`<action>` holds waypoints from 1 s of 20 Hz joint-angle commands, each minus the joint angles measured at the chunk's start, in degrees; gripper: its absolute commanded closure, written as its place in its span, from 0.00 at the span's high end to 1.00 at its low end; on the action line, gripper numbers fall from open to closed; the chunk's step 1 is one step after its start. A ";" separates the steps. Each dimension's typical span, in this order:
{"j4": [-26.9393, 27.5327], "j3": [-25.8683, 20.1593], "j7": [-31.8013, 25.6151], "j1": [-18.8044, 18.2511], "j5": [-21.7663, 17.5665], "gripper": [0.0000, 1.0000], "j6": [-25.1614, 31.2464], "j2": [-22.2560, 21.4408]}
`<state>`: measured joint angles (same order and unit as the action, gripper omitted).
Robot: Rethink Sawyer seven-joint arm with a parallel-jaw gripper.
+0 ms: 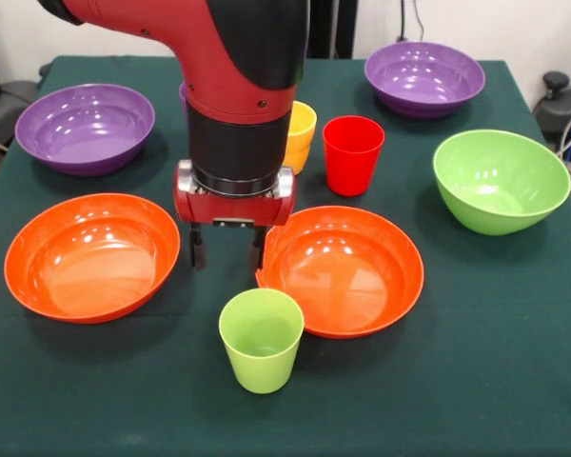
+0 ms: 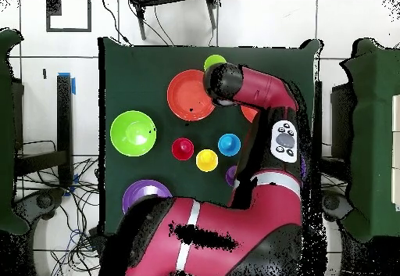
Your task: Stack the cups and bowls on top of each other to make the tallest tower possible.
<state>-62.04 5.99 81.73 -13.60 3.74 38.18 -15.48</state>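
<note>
My gripper [image 1: 227,255] is open and empty, low over the green cloth between the two orange bowls [image 1: 92,255] [image 1: 347,271]. One finger [image 1: 257,253] is at the rim of the right orange bowl. The light green cup [image 1: 261,339] stands upright just in front of the gripper. The red cup [image 1: 352,154] and the yellow cup [image 1: 301,133] stand behind it. The blue cup [image 2: 229,145] and a sliver of the purple cup [image 2: 231,175] show in the overhead view. Two purple bowls [image 1: 86,127] [image 1: 424,76] and the light green bowl [image 1: 501,181] stand apart. No piece rests on another.
The arm [image 1: 238,86] hides the middle of the table's far side in the front view and one orange bowl [image 2: 248,114] in the overhead view. Cables and chairs surround the table [image 1: 514,400].
</note>
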 commanded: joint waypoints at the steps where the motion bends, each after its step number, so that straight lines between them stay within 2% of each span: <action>1: -5.60 -6.20 6.07 -1.64 -0.60 1.00 -4.22 2.51; 6: -7.05 -6.67 5.18 -2.29 -1.43 1.00 -5.26 3.46; 12: -4.08 -6.74 5.19 -1.73 -0.91 1.00 -3.50 5.14; 20: -6.28 -7.97 4.49 -1.79 -0.81 1.00 -4.30 4.10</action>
<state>-63.59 5.37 82.11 -15.12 3.71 35.99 -12.23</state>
